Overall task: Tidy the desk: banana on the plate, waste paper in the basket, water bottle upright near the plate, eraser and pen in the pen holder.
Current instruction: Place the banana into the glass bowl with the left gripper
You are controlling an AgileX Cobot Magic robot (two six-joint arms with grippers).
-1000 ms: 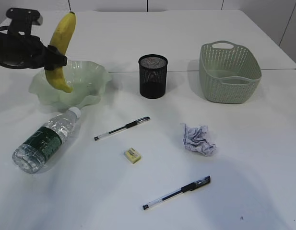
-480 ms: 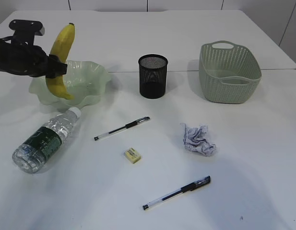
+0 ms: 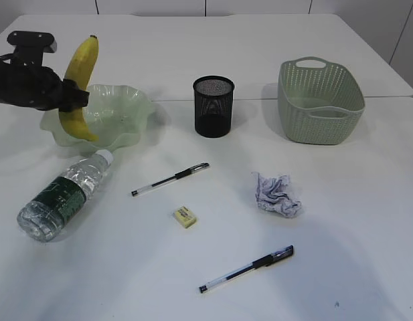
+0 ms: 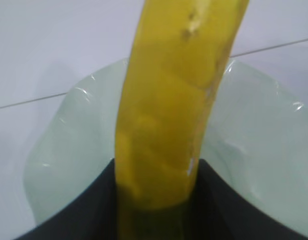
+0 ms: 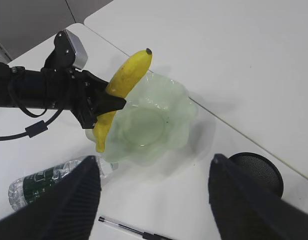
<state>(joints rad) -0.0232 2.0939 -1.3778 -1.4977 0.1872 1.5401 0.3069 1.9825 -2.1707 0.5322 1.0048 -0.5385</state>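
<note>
My left gripper (image 3: 71, 95) is shut on the yellow banana (image 3: 76, 80). It holds the banana nearly upright, with the lower tip over the front part of the pale green wavy plate (image 3: 126, 110). In the left wrist view the banana (image 4: 178, 90) fills the middle between the dark jaws, above the plate (image 4: 263, 145). The water bottle (image 3: 59, 197) lies on its side in front of the plate. The black mesh pen holder (image 3: 213, 105), yellow eraser (image 3: 185, 216), two pens (image 3: 171, 179) (image 3: 248, 269), crumpled paper (image 3: 278, 194) and green basket (image 3: 320, 100) are on the table. My right gripper (image 5: 154, 167) is open, high above the table.
The right wrist view looks down on the left arm (image 5: 44, 92), banana (image 5: 119, 82), plate (image 5: 149, 122), bottle (image 5: 41, 181), pen holder (image 5: 258, 172) and one pen (image 5: 139, 231). The right gripper does not show in the exterior view.
My left gripper has lowered the banana and shifted it slightly left, toward the plate's left rim. Nothing else on the table has moved.
</note>
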